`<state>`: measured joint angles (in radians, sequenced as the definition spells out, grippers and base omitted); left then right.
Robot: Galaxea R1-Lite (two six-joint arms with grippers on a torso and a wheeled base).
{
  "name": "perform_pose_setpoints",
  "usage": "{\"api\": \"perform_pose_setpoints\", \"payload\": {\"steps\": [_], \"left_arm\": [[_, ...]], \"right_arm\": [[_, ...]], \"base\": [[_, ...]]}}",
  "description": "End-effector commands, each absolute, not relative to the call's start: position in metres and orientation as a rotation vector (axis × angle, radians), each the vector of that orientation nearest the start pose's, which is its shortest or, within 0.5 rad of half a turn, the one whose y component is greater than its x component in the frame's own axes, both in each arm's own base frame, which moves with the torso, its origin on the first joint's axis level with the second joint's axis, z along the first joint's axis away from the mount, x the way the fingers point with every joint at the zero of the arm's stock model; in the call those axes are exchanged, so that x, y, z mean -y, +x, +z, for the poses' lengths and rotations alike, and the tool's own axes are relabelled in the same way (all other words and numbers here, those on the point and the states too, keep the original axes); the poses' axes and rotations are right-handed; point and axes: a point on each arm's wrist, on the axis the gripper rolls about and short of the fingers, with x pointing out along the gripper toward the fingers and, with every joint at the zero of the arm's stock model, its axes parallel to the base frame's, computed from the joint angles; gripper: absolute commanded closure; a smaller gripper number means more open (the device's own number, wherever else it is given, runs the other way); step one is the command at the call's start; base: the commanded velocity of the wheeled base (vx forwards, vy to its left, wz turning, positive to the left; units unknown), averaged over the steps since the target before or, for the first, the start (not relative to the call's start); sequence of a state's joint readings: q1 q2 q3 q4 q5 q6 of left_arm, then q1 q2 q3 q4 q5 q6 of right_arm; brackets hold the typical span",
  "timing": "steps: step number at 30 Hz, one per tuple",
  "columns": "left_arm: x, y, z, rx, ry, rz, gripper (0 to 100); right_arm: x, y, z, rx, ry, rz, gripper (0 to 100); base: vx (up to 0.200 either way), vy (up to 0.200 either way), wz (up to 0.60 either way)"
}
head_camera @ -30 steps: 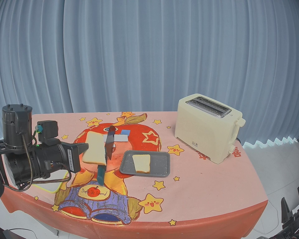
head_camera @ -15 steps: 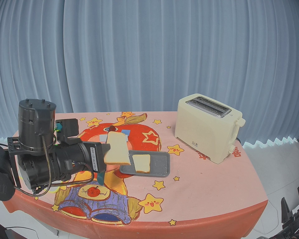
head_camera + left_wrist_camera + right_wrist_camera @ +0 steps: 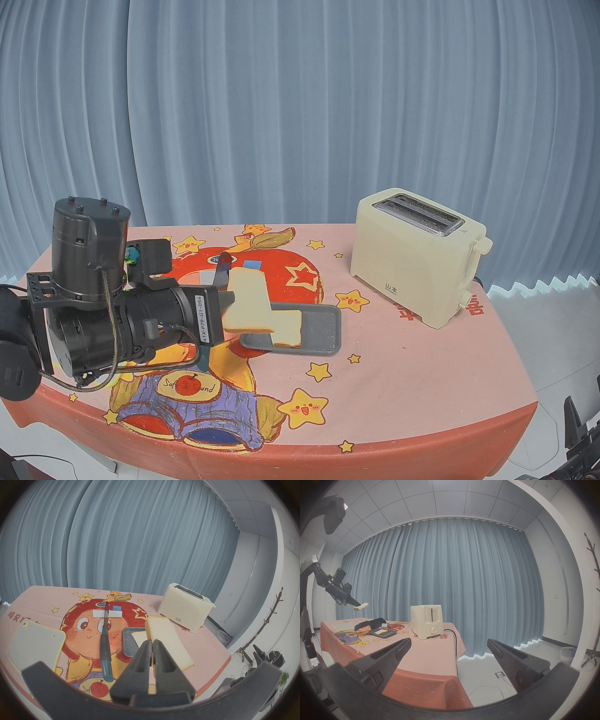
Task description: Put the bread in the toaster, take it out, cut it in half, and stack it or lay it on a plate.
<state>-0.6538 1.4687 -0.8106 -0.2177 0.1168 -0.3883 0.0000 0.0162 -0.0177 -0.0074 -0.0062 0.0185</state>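
**Held half-slice hangs over the tray's near-left rim**

Head view: the left jaws are clenched on a pale, crust-edged half-slice of bread [image 3: 249, 300], carried flat and clear of the pink cartoon-printed bench [image 3: 406, 381]. The slice overlaps the left rim of the flat grey rectangular tray [image 3: 322, 328]. A second pale half-slice [image 3: 289, 329] already lies on the tray's left part. The bare tray floor lies to the right, toward the cream two-slot toaster [image 3: 415, 256]. The teal-handled knife [image 3: 220, 275] rests on the bench beside the tray, partly behind the arm.

Left wrist view: the jaws pinch the held bread [image 3: 167, 645] at its near long edge. Its long axis runs across them. The tray and the resting half sit below and just to one side of it. A white, yellow-rimmed cutting board [image 3: 34, 644] lies well apart, across the knife from the tray.

Right wrist view: the right jaws stand released, holding nothing, low and well apart from the bench. The held bread shows high above the tray.

The left arm is plainly nearer. Judged from this, placing calls for lowering onto the resting half, or shifting toward the toaster first.
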Motion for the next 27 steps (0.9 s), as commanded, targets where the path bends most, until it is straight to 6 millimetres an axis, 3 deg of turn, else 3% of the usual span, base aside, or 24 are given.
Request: {"api": "perform_pose_setpoints", "payload": {"steps": [1,11,15,16,23,27], "left_arm": [[0.149,0.200,0.204,-0.521,-0.200,-0.434,100],[0.170,0.200,0.181,-0.588,-0.131,-0.415,100],[0.176,0.198,0.180,-0.580,-0.118,-0.407,100],[0.184,0.198,0.177,-0.589,-0.106,-0.422,100],[0.214,0.230,0.162,-0.588,-0.064,-0.331,100],[0.217,0.237,0.154,-0.605,-0.054,-0.310,100]], "right_arm": [[0.000,-0.023,0.076,0.008,0.018,-0.006,0],[0.000,-0.023,0.076,0.008,0.018,-0.006,0],[0.000,-0.023,0.076,0.008,0.018,-0.006,0],[0.000,-0.023,0.076,0.008,0.018,-0.006,0],[0.000,-0.023,0.076,0.008,0.018,-0.006,0],[0.000,-0.023,0.076,0.008,0.018,-0.006,0]], "base": [[0.000,0.000,0.00],[0.000,0.000,0.00],[0.000,0.000,0.00],[0.000,0.000,0.00],[0.000,0.000,0.00],[0.000,0.000,0.00]]}}
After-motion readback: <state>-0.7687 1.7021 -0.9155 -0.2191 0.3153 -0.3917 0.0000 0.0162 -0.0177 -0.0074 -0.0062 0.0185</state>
